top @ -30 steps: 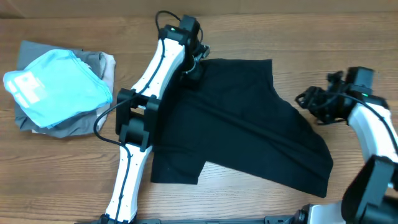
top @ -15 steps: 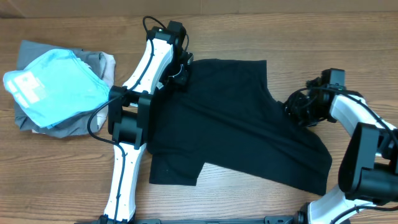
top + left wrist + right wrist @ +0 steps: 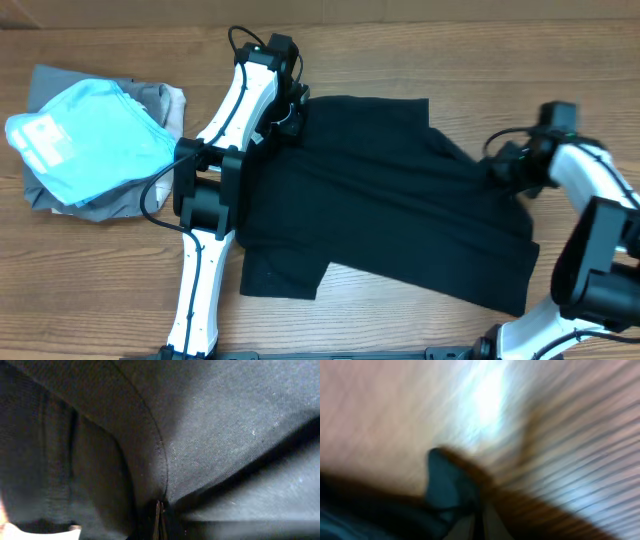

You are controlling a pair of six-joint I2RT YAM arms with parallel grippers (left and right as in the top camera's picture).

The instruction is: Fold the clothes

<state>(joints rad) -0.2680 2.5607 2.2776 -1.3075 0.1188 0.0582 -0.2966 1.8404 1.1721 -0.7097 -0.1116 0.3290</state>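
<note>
The plain black short-sleeved T-shirt [image 3: 390, 200] of soft fabric lay spread across the middle of the brown wooden counter [image 3: 400, 50], mostly flat, with diagonal creases running from upper left to lower right.

The left gripper [image 3: 288, 112] was at the upper left corner of the T-shirt, at its far edge. In the left wrist view its jaws were fully closed [image 3: 159, 521], with a fold of the black fabric [image 3: 225, 435] pinched between the tips and a stitched seam running down into the grip.

The right gripper [image 3: 503, 168] was at the right edge of the T-shirt, where the fabric rose in a small peak to meet it. The right wrist view was heavily blurred. It showed the jaws closed [image 3: 480, 522], with a dark corner of fabric [image 3: 445, 485] at the tips and the counter grain [image 3: 570, 435] behind.

At the left end of the counter, well apart from the T-shirt, a light blue garment with white print [image 3: 90, 135] lay on top of a pile of grey folded garments [image 3: 170, 100].
</note>
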